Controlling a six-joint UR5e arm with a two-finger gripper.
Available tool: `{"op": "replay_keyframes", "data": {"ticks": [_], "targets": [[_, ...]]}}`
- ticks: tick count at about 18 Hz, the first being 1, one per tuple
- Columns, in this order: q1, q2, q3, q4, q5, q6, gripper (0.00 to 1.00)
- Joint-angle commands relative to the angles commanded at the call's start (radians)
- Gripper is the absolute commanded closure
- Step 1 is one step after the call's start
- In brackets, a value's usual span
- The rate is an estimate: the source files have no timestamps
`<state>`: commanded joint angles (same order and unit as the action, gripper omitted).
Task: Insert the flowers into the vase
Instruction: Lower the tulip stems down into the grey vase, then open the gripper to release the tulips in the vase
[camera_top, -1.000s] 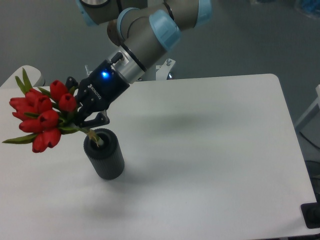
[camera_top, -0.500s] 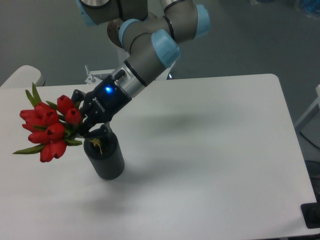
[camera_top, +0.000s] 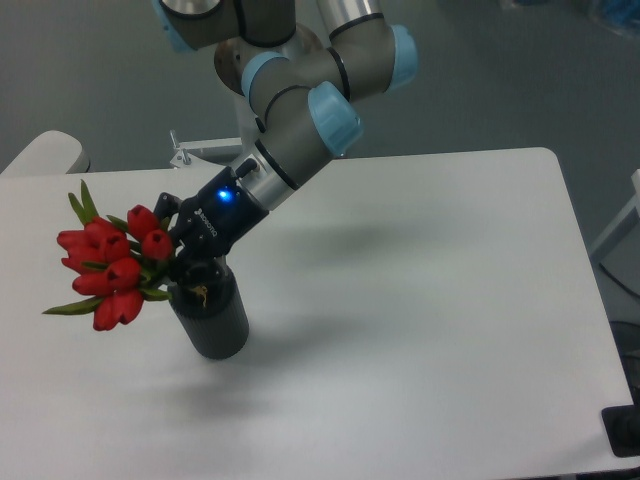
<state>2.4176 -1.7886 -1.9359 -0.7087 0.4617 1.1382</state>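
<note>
White table (camera_top: 420, 300) | vase (camera_top: 210, 315) holds stems | tool (camera_top: 178, 262) gripping flowers (camera_top: 112, 268)

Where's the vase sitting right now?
The vase stands upright on the white table, left of centre in the camera view, directly below the gripper, with the flowers leaning over its left rim.

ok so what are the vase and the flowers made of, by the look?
Vase: dark grey, matte, no glints; probably plastic or rubber, but the picture can't settle it. Flowers: uniformly bright red buds with stiff green leaves, so possibly artificial fabric or plastic. Too blurry to rule out real ones.
</note>
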Motion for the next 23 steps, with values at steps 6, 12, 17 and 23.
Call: {"op": "replay_keyframes", "data": {"ticks": [6,12,17,23], "targets": [[0.012,-0.002,-0.012,-0.002,0.0,0.025,0.61],[0.035,-0.002,-0.015,-0.002,0.0,0.035,0.39],[0.063,-0.005,-0.015,-0.003,0.002,0.038,0.12],[0.094,-0.003,-0.031,-0.003,0.034,0.049,0.0]]}}
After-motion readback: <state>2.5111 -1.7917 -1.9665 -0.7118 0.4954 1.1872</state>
